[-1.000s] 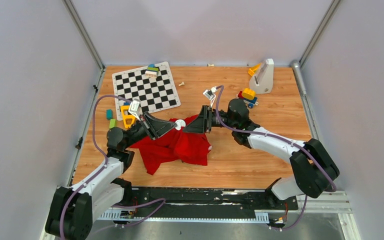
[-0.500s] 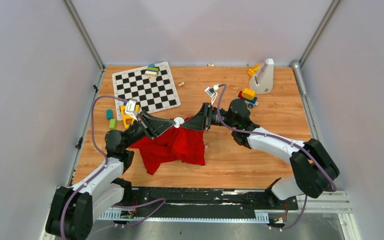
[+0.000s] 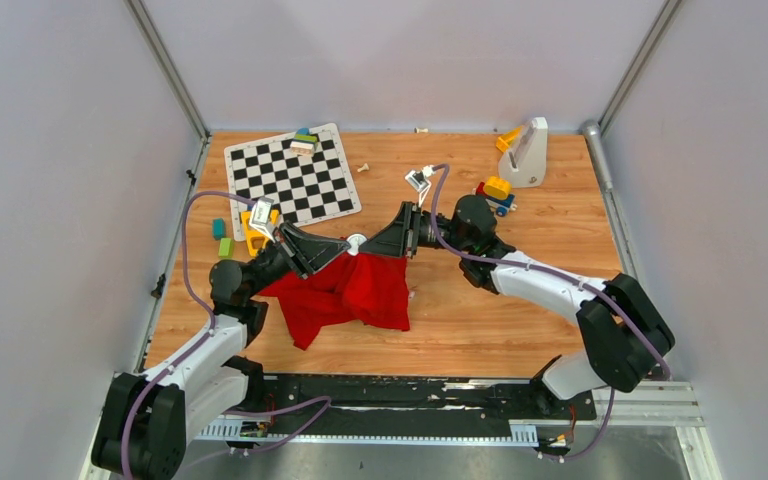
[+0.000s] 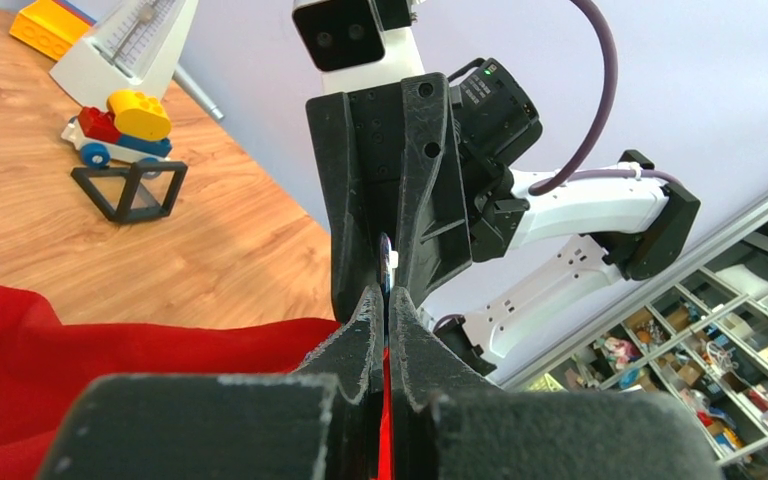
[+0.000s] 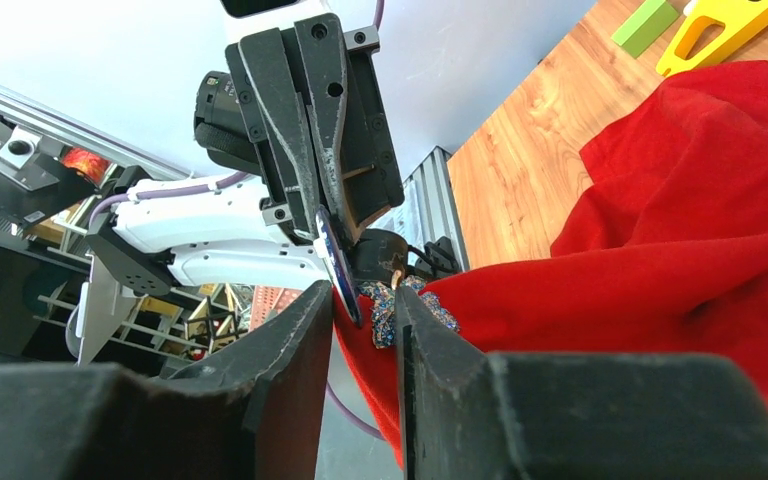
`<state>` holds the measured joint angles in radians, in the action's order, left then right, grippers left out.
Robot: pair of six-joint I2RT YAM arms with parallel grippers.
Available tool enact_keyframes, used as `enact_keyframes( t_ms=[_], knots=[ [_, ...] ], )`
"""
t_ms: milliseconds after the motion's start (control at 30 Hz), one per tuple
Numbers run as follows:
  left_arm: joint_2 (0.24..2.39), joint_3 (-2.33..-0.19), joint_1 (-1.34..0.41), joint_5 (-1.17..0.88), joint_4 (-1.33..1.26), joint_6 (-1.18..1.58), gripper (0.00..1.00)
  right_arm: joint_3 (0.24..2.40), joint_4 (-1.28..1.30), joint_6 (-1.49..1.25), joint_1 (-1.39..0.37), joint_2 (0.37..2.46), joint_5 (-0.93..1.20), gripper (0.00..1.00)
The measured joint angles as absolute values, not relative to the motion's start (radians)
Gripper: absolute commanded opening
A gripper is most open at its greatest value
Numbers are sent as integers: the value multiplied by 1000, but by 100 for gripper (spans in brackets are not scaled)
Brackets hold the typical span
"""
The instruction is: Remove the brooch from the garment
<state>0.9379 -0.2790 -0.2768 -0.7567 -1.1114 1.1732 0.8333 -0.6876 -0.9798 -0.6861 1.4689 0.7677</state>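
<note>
Grey-walled wooden worktop (image 3: pixel 520 300): a chessboard (image 3: pixel 292 182), metronome (image 3: pixel 528 152) and toy car (image 3: pixel 497 194) lie well behind two arms meeting tip to tip over the red garment (image 3: pixel 360 290). The left gripper (image 3: pixel 347 244), clamped on a raised fold of garment, sits hard against the brooch (image 3: pixel 357 241) at the fold's top, crowding it. The right gripper (image 3: pixel 370 246) stands narrow on either side of the brooch; whether it pinches cannot be told. A second earlier it was wider, and the garment's right edge spread farther.

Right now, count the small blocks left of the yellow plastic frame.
2: a small teal block near the wooden table's left edge; a small green block just nearer the camera. More may hide.
</note>
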Motion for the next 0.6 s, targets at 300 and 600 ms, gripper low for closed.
enact_keyframes(
  t_ms=[300,600],
  knots=[
    [940,-279,-274,-757,-1113,1170,0,857,-660,-987,-687,1479,768,20],
    [944,-279,-266,-766,-1097,1142,0,899,-569,-986,-688,1493,792,13]
  ],
)
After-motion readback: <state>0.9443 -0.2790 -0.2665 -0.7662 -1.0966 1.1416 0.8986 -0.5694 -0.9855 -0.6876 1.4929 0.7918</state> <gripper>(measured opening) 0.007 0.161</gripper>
